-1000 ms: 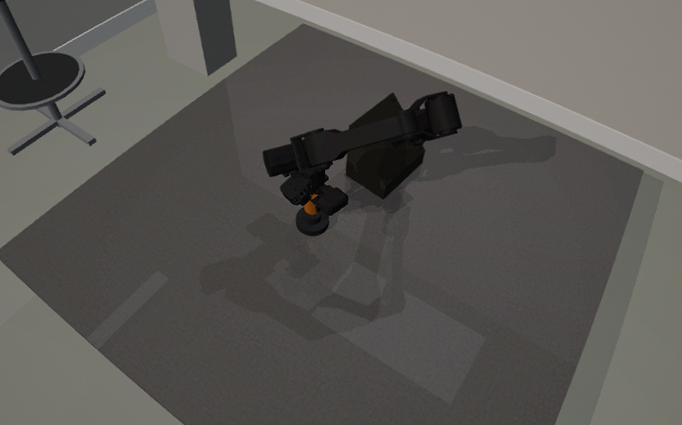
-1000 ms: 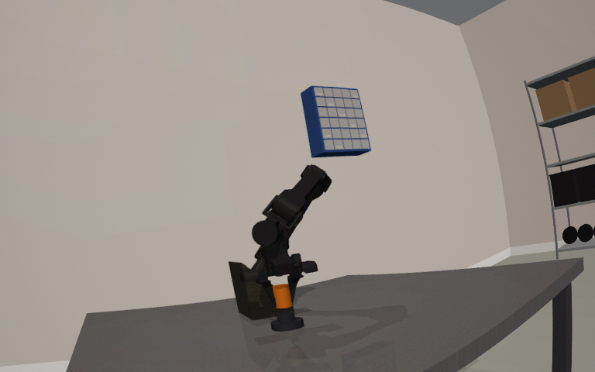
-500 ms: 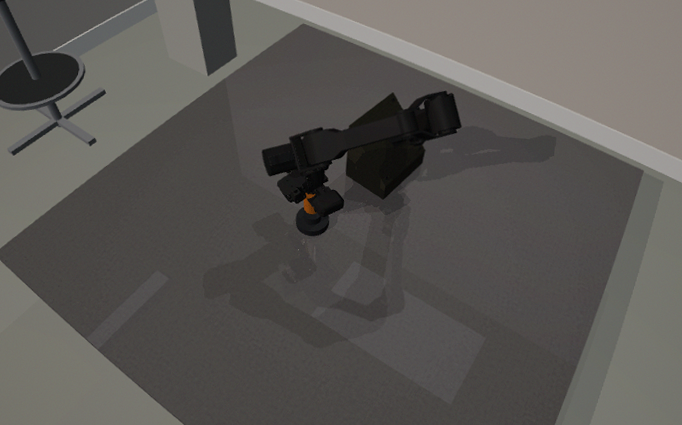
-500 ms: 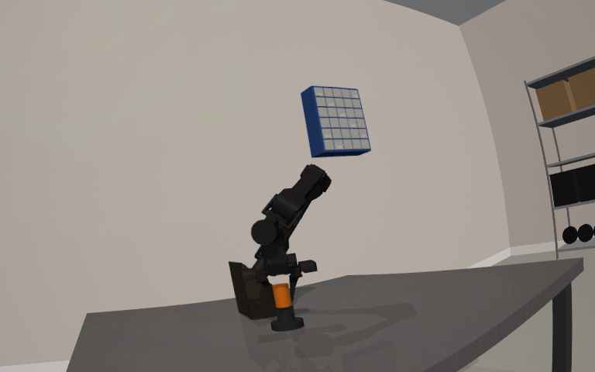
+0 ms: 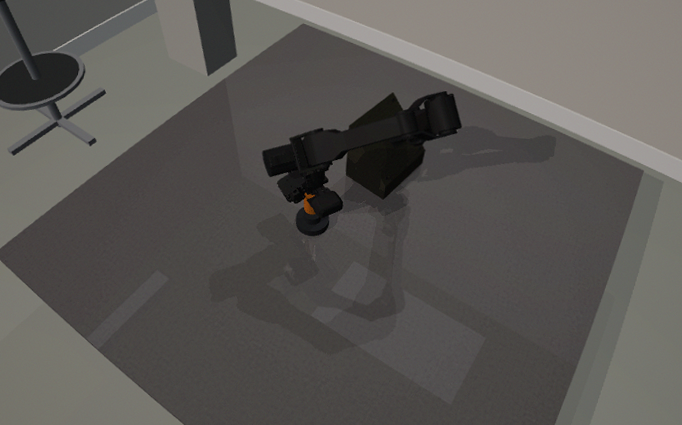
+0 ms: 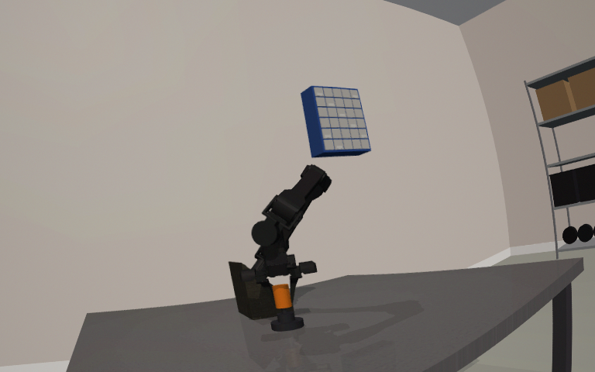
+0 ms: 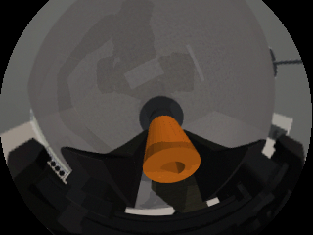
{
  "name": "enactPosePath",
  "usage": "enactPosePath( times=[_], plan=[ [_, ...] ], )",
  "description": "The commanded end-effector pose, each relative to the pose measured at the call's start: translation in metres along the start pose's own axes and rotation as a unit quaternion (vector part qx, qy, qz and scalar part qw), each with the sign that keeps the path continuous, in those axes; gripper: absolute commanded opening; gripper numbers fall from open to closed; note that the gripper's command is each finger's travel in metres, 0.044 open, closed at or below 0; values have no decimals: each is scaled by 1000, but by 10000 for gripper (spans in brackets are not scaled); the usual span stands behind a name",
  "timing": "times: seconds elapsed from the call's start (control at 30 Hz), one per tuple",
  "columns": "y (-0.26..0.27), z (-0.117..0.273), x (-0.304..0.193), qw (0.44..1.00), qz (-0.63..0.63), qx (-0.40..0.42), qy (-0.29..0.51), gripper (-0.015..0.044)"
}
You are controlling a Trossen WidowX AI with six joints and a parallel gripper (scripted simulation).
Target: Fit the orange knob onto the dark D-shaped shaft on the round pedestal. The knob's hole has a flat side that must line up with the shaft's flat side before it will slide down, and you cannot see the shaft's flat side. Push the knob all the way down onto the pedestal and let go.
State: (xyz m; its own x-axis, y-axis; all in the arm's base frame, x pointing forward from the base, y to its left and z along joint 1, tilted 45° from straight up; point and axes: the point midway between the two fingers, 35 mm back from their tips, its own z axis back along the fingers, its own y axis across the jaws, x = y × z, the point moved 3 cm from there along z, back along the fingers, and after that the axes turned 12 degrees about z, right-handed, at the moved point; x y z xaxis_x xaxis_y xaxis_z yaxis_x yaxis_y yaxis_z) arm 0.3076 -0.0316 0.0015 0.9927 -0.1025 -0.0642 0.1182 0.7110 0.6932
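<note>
One table (image 5: 464,236) (image 6: 210,333) (image 7: 220,88) carries everything here, its edges well apart from the pedestal on all sides, with room around it except behind, where a dark block stands near. One arm (image 5: 373,136) (image 6: 287,208) bends over that one block (image 5: 365,166) (image 6: 259,302). Above on the wall hangs one blue cabinet (image 6: 309,122), its drawers in six rows of five; what they contain is too small to tell. At right a rack (image 6: 552,228) has two tan boxes in view on its upper shelf. The one gripper (image 5: 310,202) (image 6: 280,291) (image 7: 164,133) has its two fingers pinching the one orange knob (image 5: 309,204) (image 6: 282,297) (image 7: 171,147). The knob sits over the one round pedestal (image 5: 311,227) (image 6: 287,324) (image 7: 152,109), above its wide base; how far down the shaft it is, I cannot tell.
</note>
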Motion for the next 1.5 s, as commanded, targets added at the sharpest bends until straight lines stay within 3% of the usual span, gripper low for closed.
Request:
enactPosePath(
  times=[0.0, 0.27, 0.5, 1.47],
  plan=[
    [0, -1, 0, 1000, -1, 0, -1, 0],
    [1, 4, 1, 1000, -6, 0, -1, 0],
    [0, 2, 1, 995, -104, 0, -1, 0],
    [1, 4, 1, 989, -148, 0, -1, 0]
  ],
)
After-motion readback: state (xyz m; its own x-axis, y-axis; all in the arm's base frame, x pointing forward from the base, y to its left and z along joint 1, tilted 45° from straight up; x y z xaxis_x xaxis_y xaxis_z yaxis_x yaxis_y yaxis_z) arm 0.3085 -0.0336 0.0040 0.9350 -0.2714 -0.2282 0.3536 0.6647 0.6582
